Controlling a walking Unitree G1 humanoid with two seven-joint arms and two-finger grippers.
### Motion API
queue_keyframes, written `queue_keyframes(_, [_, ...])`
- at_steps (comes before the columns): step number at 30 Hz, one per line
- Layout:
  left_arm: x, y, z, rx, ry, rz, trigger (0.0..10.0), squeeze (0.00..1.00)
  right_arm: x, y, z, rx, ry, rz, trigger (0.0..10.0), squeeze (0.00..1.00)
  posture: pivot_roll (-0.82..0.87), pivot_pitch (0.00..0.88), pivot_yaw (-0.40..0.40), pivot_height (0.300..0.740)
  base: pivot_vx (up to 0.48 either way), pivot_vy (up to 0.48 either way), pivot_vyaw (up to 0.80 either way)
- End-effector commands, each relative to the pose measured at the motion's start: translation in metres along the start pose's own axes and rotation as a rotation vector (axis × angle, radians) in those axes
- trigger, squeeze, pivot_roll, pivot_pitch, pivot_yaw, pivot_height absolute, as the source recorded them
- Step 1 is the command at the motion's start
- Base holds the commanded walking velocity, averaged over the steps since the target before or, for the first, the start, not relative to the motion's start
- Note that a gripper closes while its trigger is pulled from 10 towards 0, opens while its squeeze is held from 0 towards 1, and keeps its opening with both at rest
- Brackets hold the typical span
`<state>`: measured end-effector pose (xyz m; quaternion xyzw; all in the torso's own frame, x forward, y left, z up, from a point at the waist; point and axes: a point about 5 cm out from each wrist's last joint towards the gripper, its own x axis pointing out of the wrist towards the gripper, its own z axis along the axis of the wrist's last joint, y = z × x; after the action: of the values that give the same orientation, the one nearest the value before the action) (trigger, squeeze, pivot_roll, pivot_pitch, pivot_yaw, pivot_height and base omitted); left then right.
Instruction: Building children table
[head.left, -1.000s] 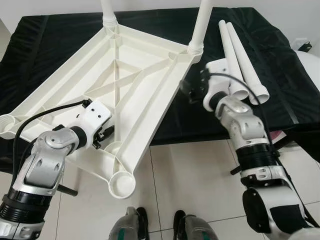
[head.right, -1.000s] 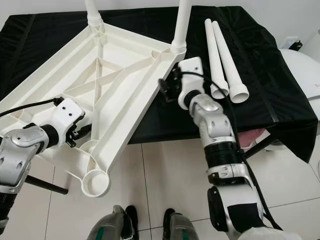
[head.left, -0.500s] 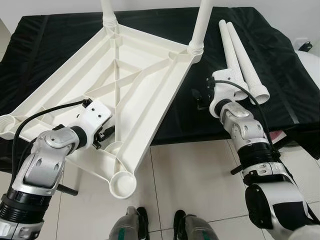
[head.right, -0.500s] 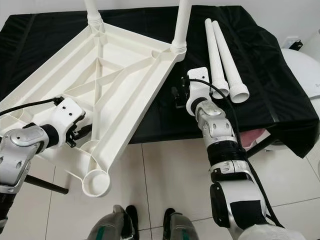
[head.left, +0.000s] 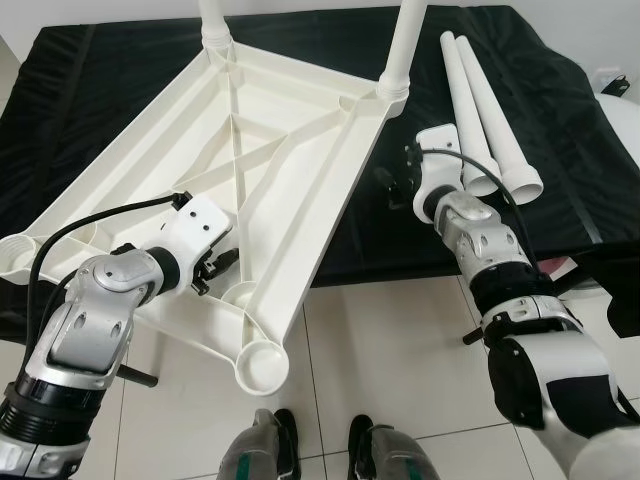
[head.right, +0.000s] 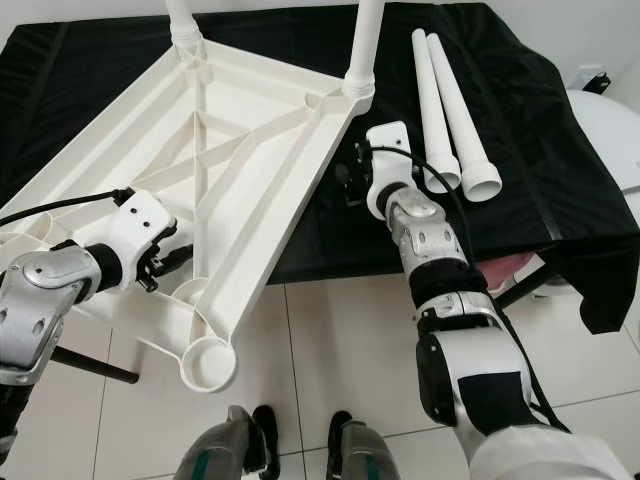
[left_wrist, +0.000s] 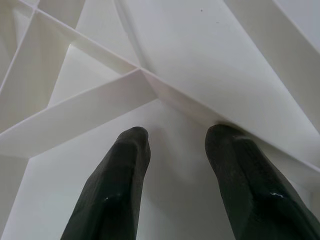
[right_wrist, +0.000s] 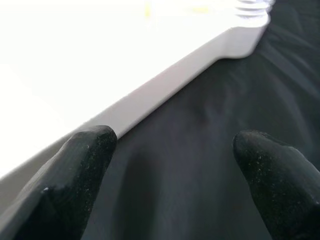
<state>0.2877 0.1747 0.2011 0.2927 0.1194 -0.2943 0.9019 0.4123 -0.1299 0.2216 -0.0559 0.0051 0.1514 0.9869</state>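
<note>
The white plastic table top (head.left: 280, 130) lies upside down on the black-covered table (head.left: 570, 140), its near corner hanging out over the floor. Two white legs (head.left: 405, 45) stand in its far corner sockets. The near socket (head.left: 262, 366) and the left socket (head.left: 18, 252) hold nothing. Two loose legs (head.left: 480, 110) lie side by side on the cloth at the right. My left gripper (head.left: 218, 265) reaches into the ribbed underside near the front edge, open, fingertips (left_wrist: 132, 137) against the plastic. My right gripper (head.right: 347, 180) hovers open over the cloth, just beside the top's right edge (right_wrist: 150, 100).
Pale floor tiles (head.left: 390, 350) lie below the overhanging corner, with my feet (head.left: 320, 455) at the bottom. A black rod (head.left: 140, 378) sticks out low on the left. A white rounded object (head.right: 610, 130) stands past the table's right end.
My right gripper has come down a little beside the table top's right edge. The left gripper stays in the ribs. The whole view has shifted slightly.
</note>
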Motion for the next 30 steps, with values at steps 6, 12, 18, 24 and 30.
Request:
queue_keyframes(6, [-0.006,-0.015,0.012,0.003,-0.045,-0.079,10.0,0.00,0.002,0.004,-0.011,-0.003,0.038,0.059,10.0,0.00,0.02,0.271,-0.013,0.740,0.000,0.000,0.00])
queue_keyframes(12, [-0.010,-0.025,0.017,0.009,-0.061,-0.111,10.0,0.00,0.004,0.007,-0.011,-0.018,0.043,0.101,10.0,0.00,0.03,0.291,-0.019,0.740,0.000,0.000,0.00])
queue_keyframes(18, [-0.012,-0.029,0.023,0.007,-0.074,-0.125,10.0,0.00,0.006,0.010,-0.005,-0.017,0.023,0.130,10.0,0.00,0.04,0.300,-0.024,0.740,0.000,0.000,0.00])
queue_keyframes(24, [-0.013,-0.033,0.026,0.004,-0.081,-0.132,10.0,0.00,0.008,0.013,-0.001,-0.023,0.007,0.155,10.0,0.00,0.04,0.305,-0.025,0.740,0.000,0.000,0.00])
queue_keyframes(30, [-0.013,-0.040,0.039,-0.007,-0.118,-0.143,10.0,0.00,0.013,0.027,0.011,-0.047,-0.018,0.236,10.0,0.00,0.06,0.316,-0.029,0.740,0.000,0.000,0.00])
